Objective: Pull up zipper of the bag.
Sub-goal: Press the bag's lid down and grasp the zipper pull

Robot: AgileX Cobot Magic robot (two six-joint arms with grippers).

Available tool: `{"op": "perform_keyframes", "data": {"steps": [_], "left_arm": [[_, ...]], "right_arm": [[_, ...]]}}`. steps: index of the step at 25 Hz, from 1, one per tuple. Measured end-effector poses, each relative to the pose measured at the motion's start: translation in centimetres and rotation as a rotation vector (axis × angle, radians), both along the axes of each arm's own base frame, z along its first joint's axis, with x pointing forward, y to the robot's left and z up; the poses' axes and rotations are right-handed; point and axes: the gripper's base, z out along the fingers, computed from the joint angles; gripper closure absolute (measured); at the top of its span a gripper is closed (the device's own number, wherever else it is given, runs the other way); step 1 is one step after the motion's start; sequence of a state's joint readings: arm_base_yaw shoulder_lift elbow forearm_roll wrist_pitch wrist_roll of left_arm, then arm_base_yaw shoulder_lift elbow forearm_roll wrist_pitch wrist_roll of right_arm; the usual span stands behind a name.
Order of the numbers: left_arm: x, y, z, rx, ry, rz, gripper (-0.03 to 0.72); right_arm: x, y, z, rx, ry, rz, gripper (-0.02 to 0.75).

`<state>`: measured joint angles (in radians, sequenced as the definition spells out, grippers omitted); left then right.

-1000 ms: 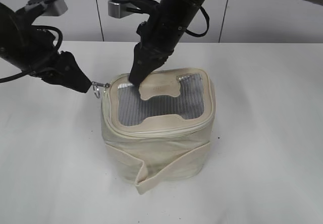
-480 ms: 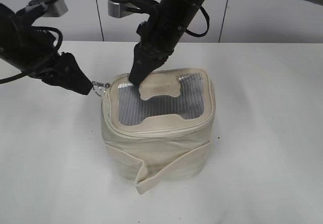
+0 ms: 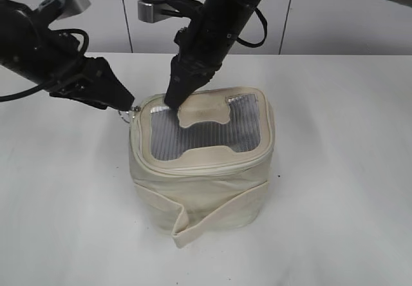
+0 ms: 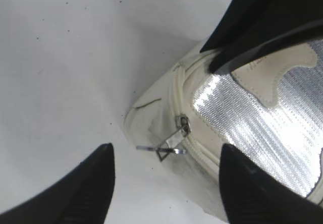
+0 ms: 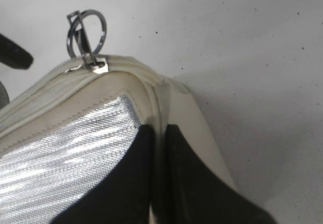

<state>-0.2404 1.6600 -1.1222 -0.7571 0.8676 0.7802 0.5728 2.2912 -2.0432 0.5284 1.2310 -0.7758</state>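
The cream bag (image 3: 199,183) stands upright on the white table, its grey mesh top panel (image 3: 193,134) facing up. The zipper slider (image 3: 134,109) sits at the back-left corner of the top rim, and its ring pull hangs free. The left wrist view shows the slider (image 4: 182,125) and the pull (image 4: 169,148); the right wrist view shows the slider (image 5: 93,62) and the ring (image 5: 86,30). My left gripper (image 3: 125,102) is open just left of the slider, its fingers (image 4: 166,151) spread either side of the pull without touching it. My right gripper (image 3: 172,102) is shut on the bag's top rim (image 5: 160,128).
A loose cream strap band (image 3: 212,218) wraps the bag's lower front, its end sticking out. The white table (image 3: 335,170) stretches around the bag. A grey panelled wall (image 3: 309,28) runs behind the table.
My left gripper has opened wider and moved up and right toward the bag's corner. The right gripper and the bag have not moved.
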Motion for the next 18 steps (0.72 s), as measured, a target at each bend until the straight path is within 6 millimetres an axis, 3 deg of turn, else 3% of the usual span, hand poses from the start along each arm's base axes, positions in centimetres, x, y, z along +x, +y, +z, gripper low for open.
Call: {"op": "perform_keyframes", "data": {"steps": [4,7,15,18], "left_arm": [[0.7,-0.5,-1.0,-0.019,0.036,0.011,0.195],[0.8,-0.6,-1.5,-0.011,0.043,0.011,0.249],[0.7,-0.5,-1.7,0.027,0.006,-0.057,0.63],[0.7,-0.5,-1.7,0.033,-0.015,-0.091,0.688]], "right_arm": [[0.0,0.0,0.0,0.0,-0.001,0.0,0.696],[0.0,0.0,0.1,0.001,-0.001,-0.001,0.696],[0.0,0.0,0.1,-0.001,-0.002,0.0,0.696],[0.0,0.0,0.0,-0.003,-0.001,-0.003,0.696]]}}
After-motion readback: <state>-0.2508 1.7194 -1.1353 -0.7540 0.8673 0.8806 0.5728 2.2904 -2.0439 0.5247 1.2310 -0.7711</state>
